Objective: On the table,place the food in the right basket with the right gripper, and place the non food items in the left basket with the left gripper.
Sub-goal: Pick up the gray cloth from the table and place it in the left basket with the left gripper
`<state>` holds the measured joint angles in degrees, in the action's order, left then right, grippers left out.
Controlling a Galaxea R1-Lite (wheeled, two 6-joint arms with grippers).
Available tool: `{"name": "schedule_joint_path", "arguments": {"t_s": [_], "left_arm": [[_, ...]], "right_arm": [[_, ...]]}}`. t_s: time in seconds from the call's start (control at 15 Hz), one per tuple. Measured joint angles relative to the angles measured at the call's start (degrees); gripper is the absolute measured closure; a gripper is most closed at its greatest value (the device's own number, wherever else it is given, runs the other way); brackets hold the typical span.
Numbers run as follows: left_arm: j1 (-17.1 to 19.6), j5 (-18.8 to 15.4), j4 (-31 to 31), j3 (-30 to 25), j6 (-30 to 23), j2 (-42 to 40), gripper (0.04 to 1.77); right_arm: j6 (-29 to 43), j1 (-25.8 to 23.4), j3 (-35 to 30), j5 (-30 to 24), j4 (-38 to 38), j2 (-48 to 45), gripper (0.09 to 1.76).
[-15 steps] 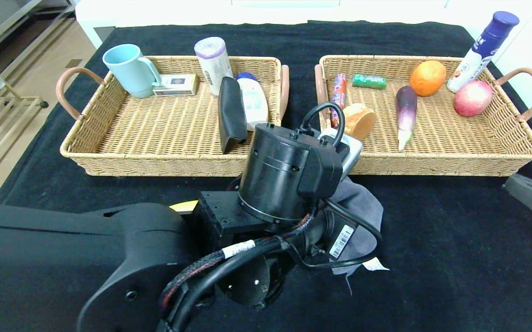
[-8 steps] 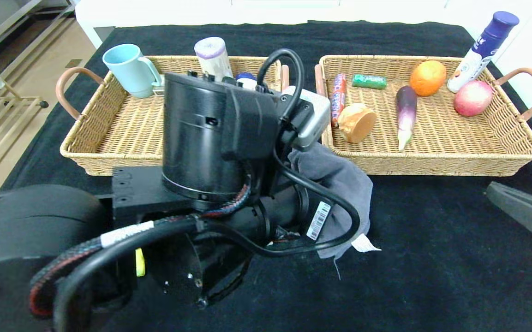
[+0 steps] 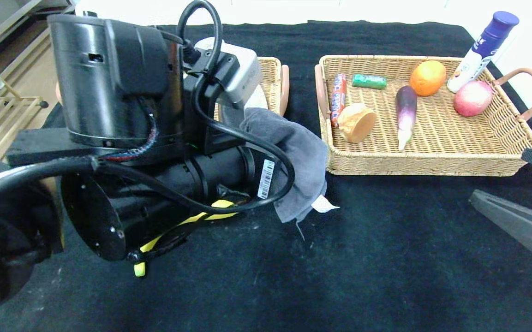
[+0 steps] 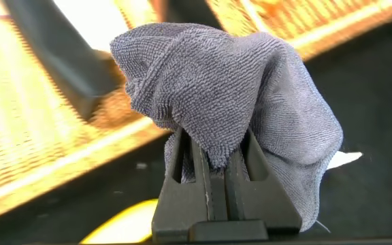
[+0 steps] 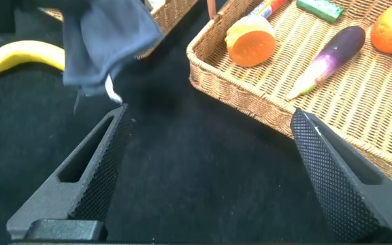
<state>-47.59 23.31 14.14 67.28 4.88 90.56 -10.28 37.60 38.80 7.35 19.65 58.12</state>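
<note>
My left gripper [image 4: 216,155] is shut on a grey cloth [image 4: 230,82], which hangs off the table by the near right corner of the left basket [image 3: 272,76]. The cloth also shows in the head view [image 3: 293,152] and the right wrist view [image 5: 107,41]. My left arm hides most of the left basket. A yellow banana [image 5: 22,54] lies on the black table, partly under the left arm [image 3: 222,214]. My right gripper [image 5: 208,117] is open and empty, well above the table in front of the right basket [image 3: 432,166].
The right basket holds a sausage stick [image 3: 338,94], a green pack [image 3: 369,81], an orange [image 3: 427,77], an eggplant [image 3: 405,110], an apple [image 3: 472,97] and a bread roll [image 3: 357,122]. A white and purple bottle [image 3: 482,46] stands at its far right corner.
My left arm has risen and swung to the left and back, carrying the grey cloth up off the table toward the left basket. The right gripper has crept slightly inward.
</note>
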Motion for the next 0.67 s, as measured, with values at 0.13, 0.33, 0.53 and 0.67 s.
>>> {"name": "schedule_joint_path", "arguments": {"t_s": [0.13,0.33,0.53,0.67], "left_arm": [[2.1,-0.2,0.1,0.0,0.0,-1.1,1.59],[6.1,-0.6,0.4,0.1,0.0,-2.2,1.59],[12.2,-3.2,0.5,0.3,0.0,-2.8,1.59],[16.3,-5.0,0.9,0.3,-0.3,-3.1,1.59]], "right_arm": [[0.0,0.0,-0.1,0.0,0.0,0.1,0.14],[0.0,0.0,-0.3,0.0,0.1,0.4,0.14],[0.0,0.1,-0.4,0.0,0.1,0.6,0.14],[0.0,0.1,-0.5,0.0,0.1,0.7,0.14]]}}
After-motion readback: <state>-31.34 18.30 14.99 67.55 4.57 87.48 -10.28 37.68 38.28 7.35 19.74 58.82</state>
